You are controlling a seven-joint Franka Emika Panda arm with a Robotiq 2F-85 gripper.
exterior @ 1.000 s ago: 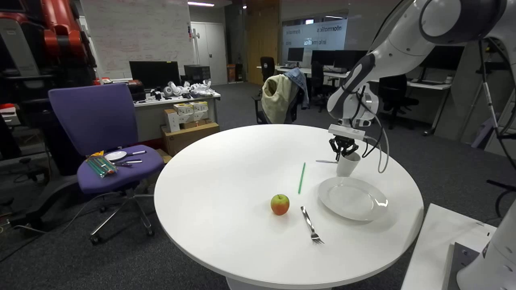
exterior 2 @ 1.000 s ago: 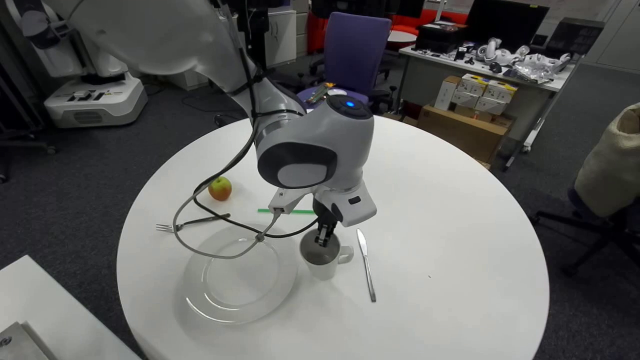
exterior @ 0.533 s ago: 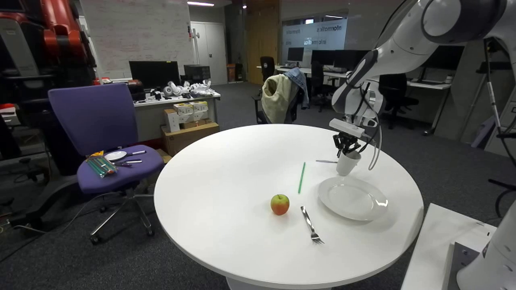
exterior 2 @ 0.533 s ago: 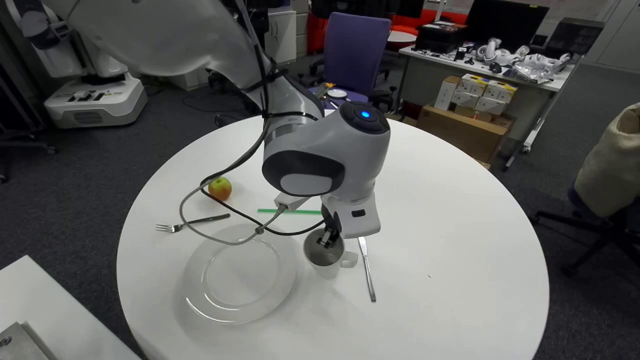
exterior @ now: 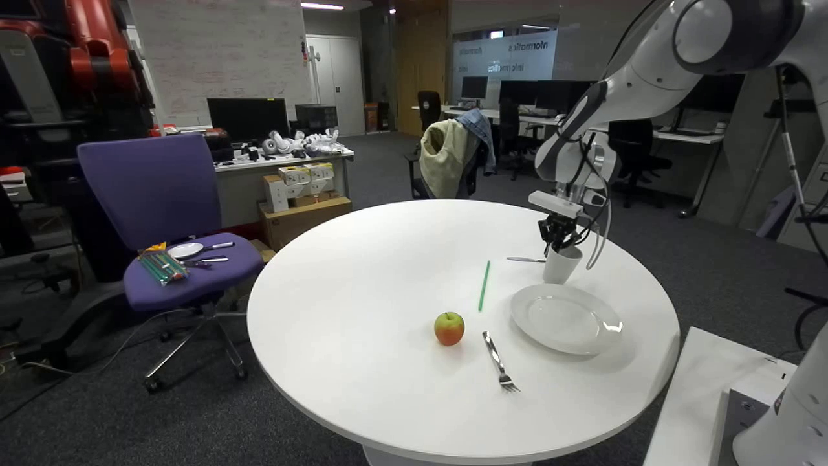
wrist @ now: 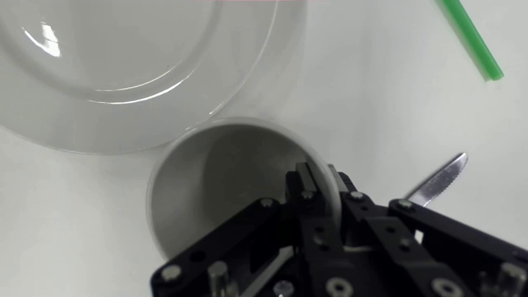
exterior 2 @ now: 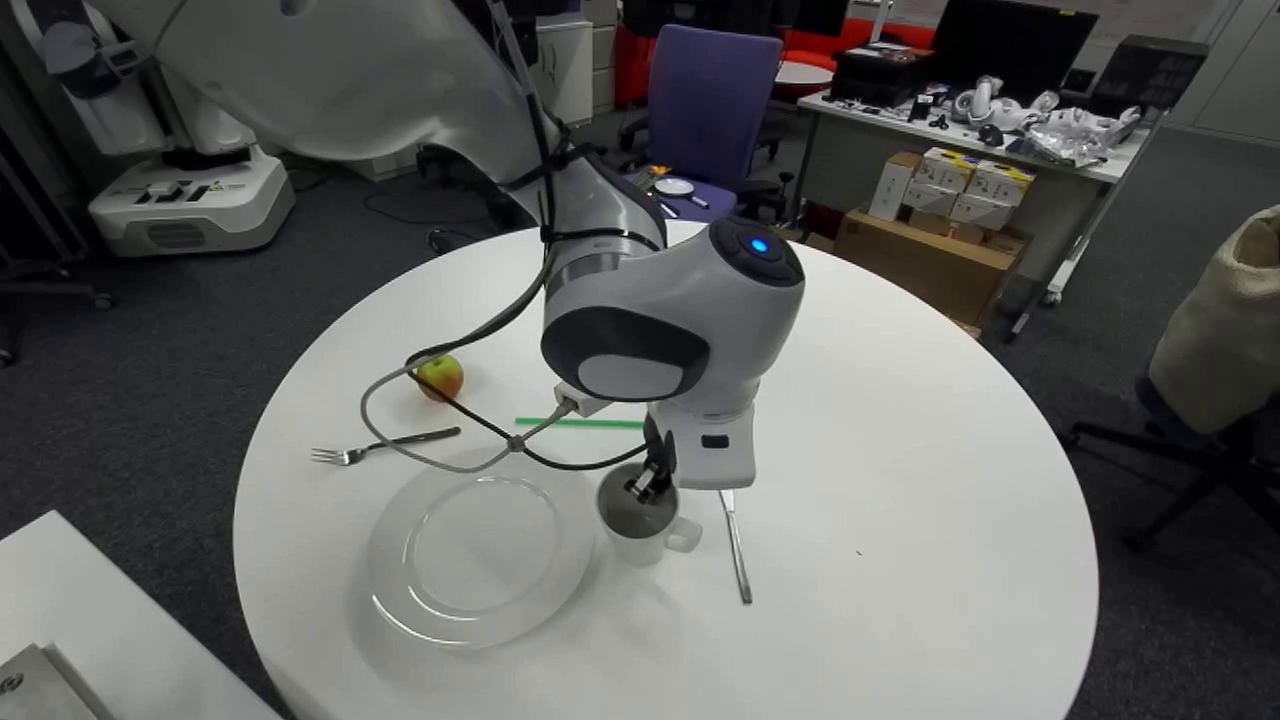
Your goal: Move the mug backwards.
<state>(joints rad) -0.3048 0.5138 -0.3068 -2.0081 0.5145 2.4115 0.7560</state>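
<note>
The white mug is at the far edge of the white plate, and shows in both exterior views. My gripper is shut on the mug's wall in the wrist view, one finger inside the mug and one outside. In the wrist view the mug's rim overlaps the plate's edge. In an exterior view the gripper reaches into the mug's mouth, and the mug's handle points toward the knife. I cannot tell whether the mug's base touches the table.
A knife lies beside the mug's handle. A green stick, a red-green apple and a fork lie on the round white table. The arm's cables hang over the plate and fork.
The gripper and arm have tilted and shifted. The mug has moved slightly with the gripper, and its handle has turned a little. The plate, knife, fork, apple and stick have not moved.
</note>
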